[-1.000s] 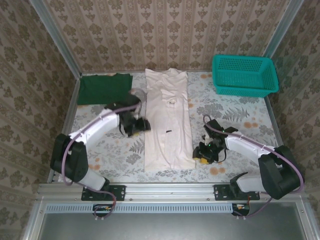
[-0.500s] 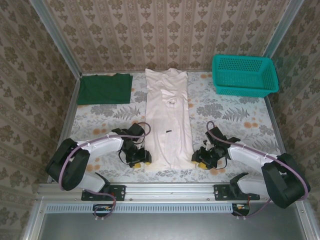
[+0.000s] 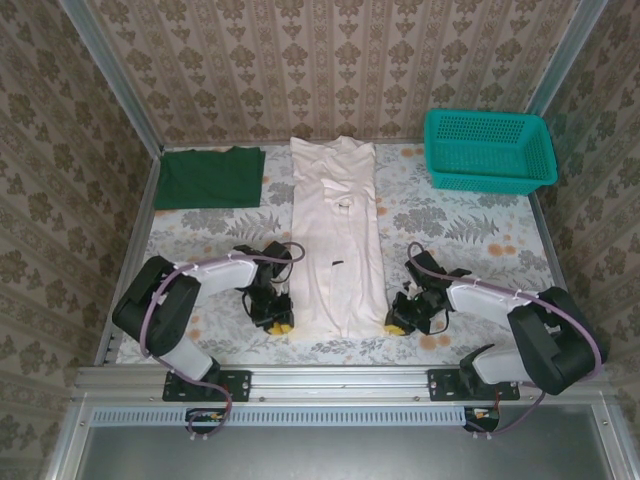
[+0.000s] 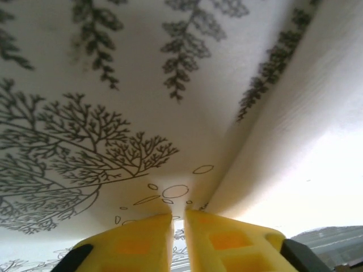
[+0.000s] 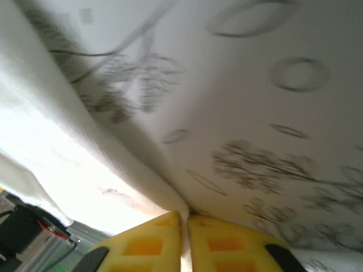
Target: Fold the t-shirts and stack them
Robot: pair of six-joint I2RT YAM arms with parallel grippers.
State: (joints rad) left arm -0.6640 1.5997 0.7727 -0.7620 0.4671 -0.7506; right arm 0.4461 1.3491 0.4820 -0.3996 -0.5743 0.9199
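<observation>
Pinching near-edge corners of off-white shirt point(image 3: 337, 240) — left gripper point(image 3: 283, 325), right gripper point(image 3: 395, 327) both clamped.

Left end effector point(image 3: 281, 324) and right point(image 3: 397, 326) closed

From above, the light is even and soft, rather bright. My arms put only weak, short shadows on the desk point(image 3: 470, 230), just beside each end effector. At my left end effector point(image 4: 177, 235) the yellow fingers point(image 4: 133, 246) are a little dim and soft. The desk print above them is sharp enough, but the off-white t-shirt point(image 4: 317, 141) to the right burns out to plain white. At my right end effector point(image 5: 184, 238) the picture is blurred: the print above looks smeared, and the cloth to the left glows, overexposed.
</observation>
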